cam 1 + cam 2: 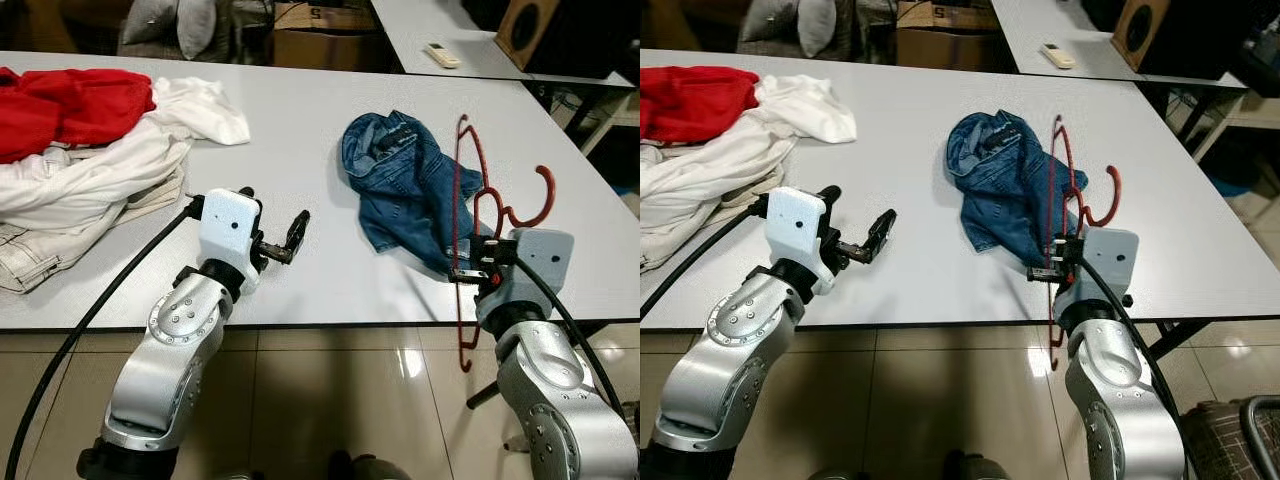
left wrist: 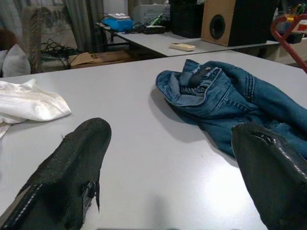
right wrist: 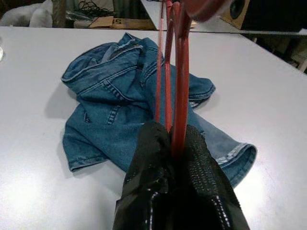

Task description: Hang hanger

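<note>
- Right gripper [image 1: 470, 272] is clamped tight on a red hanger [image 1: 466, 200], holding it upright at the white table's [image 1: 300, 110] near edge, hook [image 1: 535, 195] toward 3 o'clock.
- Denim jacket [image 1: 405, 185] lies crumpled just beside the hanger, at its 9 o'clock.
- Left gripper [image 1: 290, 240] hovers over the table with fingers [image 2: 72, 167] spread wide, holding nothing.
- White and red clothes [image 1: 90, 140] are heaped at 10 o'clock.

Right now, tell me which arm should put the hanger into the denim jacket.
Right. The right gripper is shut on the red hanger, which stands beside the denim jacket. The left gripper is open and holds nothing.
</note>
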### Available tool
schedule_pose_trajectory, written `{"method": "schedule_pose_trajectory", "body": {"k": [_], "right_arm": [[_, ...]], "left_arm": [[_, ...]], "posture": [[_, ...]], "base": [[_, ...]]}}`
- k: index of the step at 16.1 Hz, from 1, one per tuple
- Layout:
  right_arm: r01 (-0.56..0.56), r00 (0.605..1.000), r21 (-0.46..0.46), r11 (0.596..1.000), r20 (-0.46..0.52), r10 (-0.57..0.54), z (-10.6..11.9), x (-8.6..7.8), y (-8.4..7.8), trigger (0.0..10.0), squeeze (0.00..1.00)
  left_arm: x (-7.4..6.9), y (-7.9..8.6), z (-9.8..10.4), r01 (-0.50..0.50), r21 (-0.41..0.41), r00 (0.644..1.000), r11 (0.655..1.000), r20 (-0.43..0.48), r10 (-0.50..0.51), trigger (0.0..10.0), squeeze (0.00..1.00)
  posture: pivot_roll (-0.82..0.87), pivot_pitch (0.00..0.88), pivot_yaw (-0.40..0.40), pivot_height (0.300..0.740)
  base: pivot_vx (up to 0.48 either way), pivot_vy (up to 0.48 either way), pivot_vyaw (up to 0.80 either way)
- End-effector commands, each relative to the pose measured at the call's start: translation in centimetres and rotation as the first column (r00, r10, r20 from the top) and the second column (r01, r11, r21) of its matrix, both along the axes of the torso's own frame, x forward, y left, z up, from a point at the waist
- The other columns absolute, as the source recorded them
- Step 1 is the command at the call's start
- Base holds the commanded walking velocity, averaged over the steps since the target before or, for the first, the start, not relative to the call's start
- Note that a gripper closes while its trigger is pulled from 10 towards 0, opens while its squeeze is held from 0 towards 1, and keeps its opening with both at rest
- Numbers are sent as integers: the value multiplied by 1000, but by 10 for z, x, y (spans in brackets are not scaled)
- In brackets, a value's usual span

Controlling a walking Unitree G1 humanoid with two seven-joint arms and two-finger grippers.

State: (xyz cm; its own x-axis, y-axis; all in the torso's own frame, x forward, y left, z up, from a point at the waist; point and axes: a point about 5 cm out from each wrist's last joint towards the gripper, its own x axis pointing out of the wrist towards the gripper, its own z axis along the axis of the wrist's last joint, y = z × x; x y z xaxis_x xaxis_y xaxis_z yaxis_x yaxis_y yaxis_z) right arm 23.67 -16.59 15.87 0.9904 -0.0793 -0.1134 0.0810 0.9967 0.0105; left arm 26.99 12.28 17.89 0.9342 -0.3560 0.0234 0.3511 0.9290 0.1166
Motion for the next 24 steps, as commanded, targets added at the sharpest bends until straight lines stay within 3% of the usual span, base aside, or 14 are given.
{"method": "schedule_pose_trajectory", "body": {"k": [1, 13, 18, 24], "right_arm": [[12, 1000, -24, 1000, 12, -12, 1, 2, -4, 10000, 0], [-56, 998, -53, 997, 10, 56, 5, 10, -6, 10000, 0], [-83, 996, -46, 995, 9, 83, 5, 8, -4, 10000, 0], [-110, 994, -81, 991, -7, 110, 1, 9, -1, 10000, 0]], "left_arm": [[1, -2, 0, 9, -1, 1000, 1000, 1, -9, 10000, 0], [8, -2, 2, -18, -36, 1000, 999, 15, 19, 10000, 0], [11, -1, 0, -31, -39, 999, 999, 15, 32, 10000, 0], [14, 3, 2, -61, -55, 997, 997, 36, 63, 10000, 0]], "posture": [[14, 62, -61, 740], [-3, 45, -68, 740], [-8, 42, -71, 740], [-6, 19, -68, 740]], "base": [[0, 0, 0], [251, 0, -183], [306, 0, -800], [153, 0, 0]]}}
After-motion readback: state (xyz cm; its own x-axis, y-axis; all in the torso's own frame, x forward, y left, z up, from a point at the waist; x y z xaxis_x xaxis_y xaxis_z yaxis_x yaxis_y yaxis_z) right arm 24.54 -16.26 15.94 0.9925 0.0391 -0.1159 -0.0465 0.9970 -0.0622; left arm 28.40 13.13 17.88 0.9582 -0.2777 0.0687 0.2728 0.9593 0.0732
